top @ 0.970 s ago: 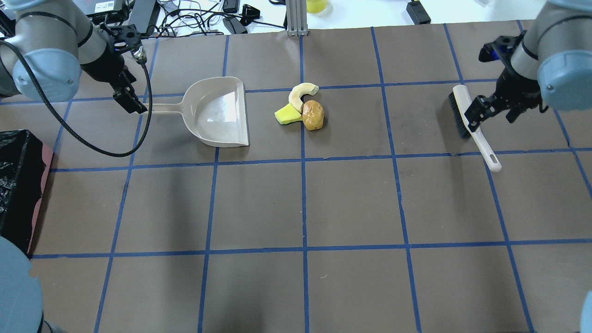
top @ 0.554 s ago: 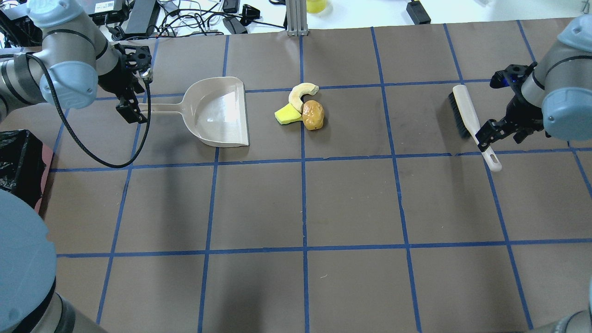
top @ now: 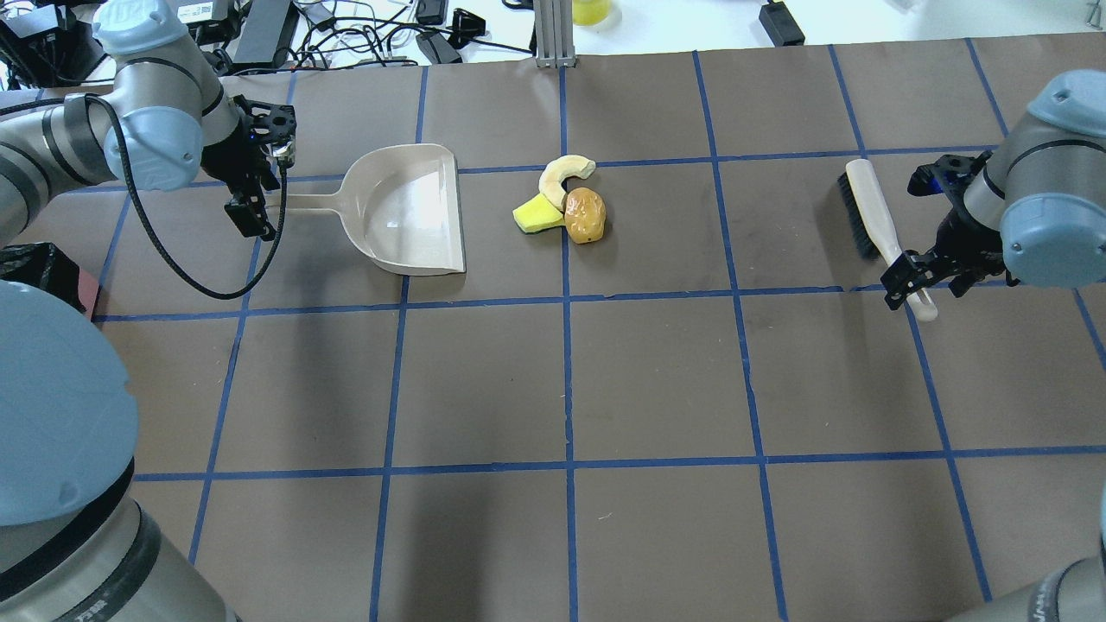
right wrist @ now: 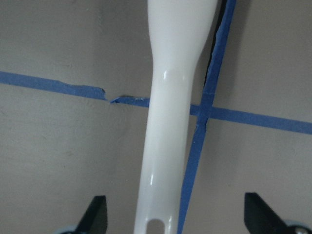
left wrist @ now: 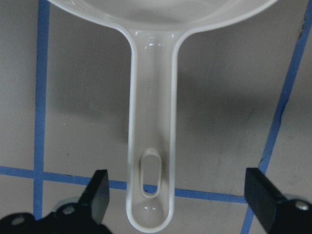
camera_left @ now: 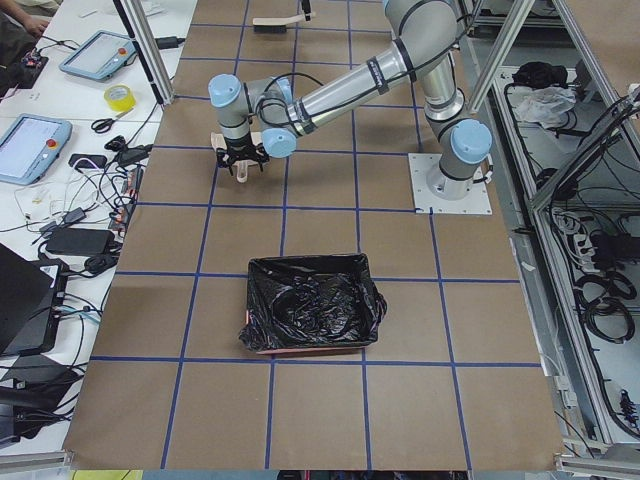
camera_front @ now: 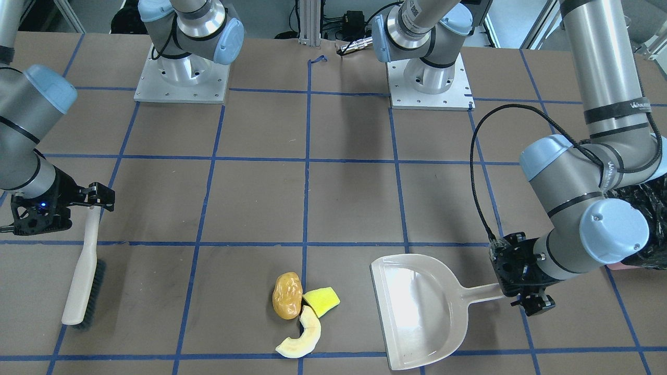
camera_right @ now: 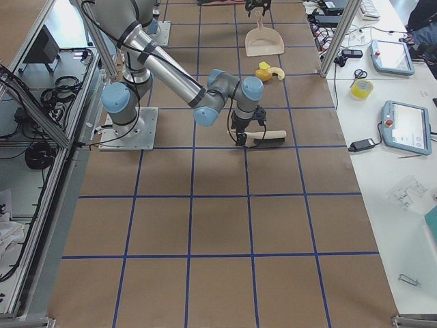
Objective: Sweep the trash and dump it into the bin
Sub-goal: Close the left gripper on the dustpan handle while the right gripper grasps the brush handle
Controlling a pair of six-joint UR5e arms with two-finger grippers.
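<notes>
The trash lies in one cluster: an orange-brown potato lump [top: 586, 214], a yellow wedge [top: 536, 215] and a cream curved slice [top: 560, 174]. A beige dustpan [top: 406, 212] lies left of it, mouth toward the trash. My left gripper [top: 262, 201] is open and straddles the end of the dustpan handle [left wrist: 151, 146] without touching it. A beige brush [top: 871, 216] lies at the right. My right gripper [top: 924, 285] is open over the brush handle [right wrist: 170, 122], fingers apart on both sides. The black-lined bin [camera_left: 312, 316] stands at the table's left end.
The bin's corner [top: 30, 263] shows at the overhead view's left edge, near my left arm. Cables and boxes lie beyond the far table edge [top: 346, 34]. Blue tape lines [top: 568, 380] grid the brown table.
My left gripper has moved down and settled over the end of the dustpan handle. My right gripper has moved down along the brush to its handle end. Dustpan, brush and trash have not moved.
</notes>
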